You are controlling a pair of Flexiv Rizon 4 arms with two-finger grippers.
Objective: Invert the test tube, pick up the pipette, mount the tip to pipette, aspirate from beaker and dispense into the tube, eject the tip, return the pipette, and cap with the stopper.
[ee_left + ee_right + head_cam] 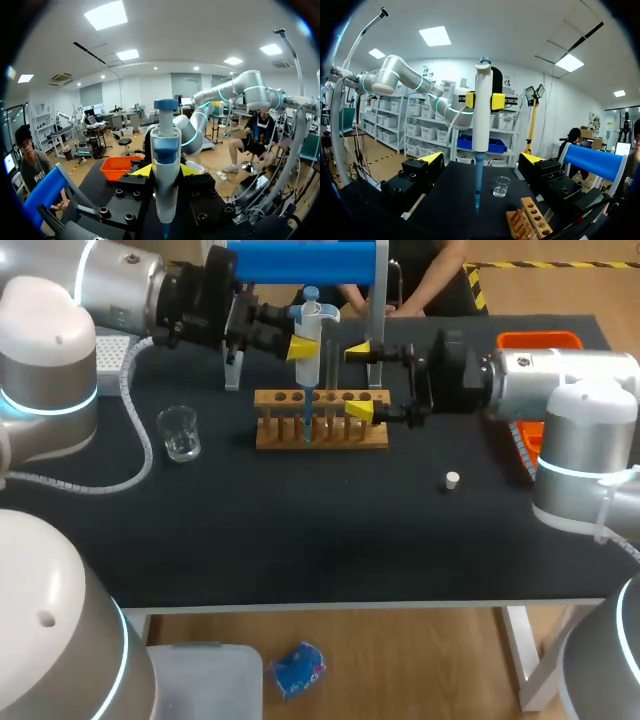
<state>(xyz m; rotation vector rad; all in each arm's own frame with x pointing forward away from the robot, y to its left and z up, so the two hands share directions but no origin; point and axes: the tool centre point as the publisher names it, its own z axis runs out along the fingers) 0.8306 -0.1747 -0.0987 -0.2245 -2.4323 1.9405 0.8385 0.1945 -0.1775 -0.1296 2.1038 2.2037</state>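
My left gripper (305,343) is shut on the white pipette (311,330) and holds it upright in front of the wooden tube rack (320,432). The pipette's blue tip (308,420) points down in front of the rack's row of holes; the test tube stands in the rack, just right of the tip. In the left wrist view the pipette (165,165) stands between my left gripper's (165,172) yellow tips. My right gripper (358,380) stands wide open at the rack's right part. In the right wrist view the pipette (481,115) hangs ahead of my right gripper (481,165), untouched by it. The white stopper (452,479) lies right of the rack.
A glass beaker (180,433) stands left of the rack, also seen as the beaker (502,186) beyond the pipette tip. The blue pipette stand (300,260) rises behind the rack. A white tip box (110,350) sits far left, an orange tray (540,340) far right.
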